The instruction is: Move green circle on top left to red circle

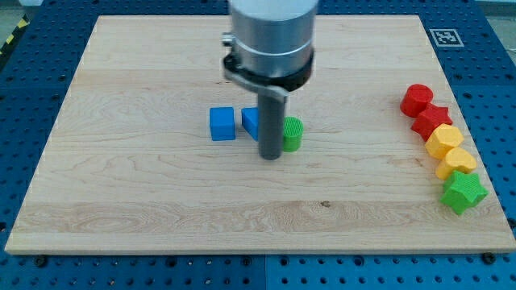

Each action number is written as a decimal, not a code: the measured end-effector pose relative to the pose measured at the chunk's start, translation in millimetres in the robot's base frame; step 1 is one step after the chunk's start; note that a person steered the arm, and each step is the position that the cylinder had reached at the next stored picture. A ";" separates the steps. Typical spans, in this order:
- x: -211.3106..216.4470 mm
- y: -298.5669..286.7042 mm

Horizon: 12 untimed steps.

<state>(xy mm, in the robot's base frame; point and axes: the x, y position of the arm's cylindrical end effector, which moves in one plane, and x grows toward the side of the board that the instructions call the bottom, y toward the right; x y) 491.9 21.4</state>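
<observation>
The green circle (292, 134) sits near the middle of the wooden board (121, 185), just right of my rod. My tip (270, 157) rests on the board touching the green circle's left side. The red circle (417, 99) is at the view's right, at the top of a diagonal row of blocks. A blue cube (222, 124) lies left of the rod. A second blue block (251, 122) is partly hidden behind the rod.
Below the red circle, running down the view's right, lie a red star (432, 120), a yellow block (442, 141), another yellow block (456, 162) and a green star (463, 192). A marker tag (444, 37) sits at the board's top right corner.
</observation>
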 end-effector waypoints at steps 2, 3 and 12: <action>-24.6 23.6; -27.6 24.9; -103.1 76.2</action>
<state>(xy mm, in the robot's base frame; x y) 388.7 97.6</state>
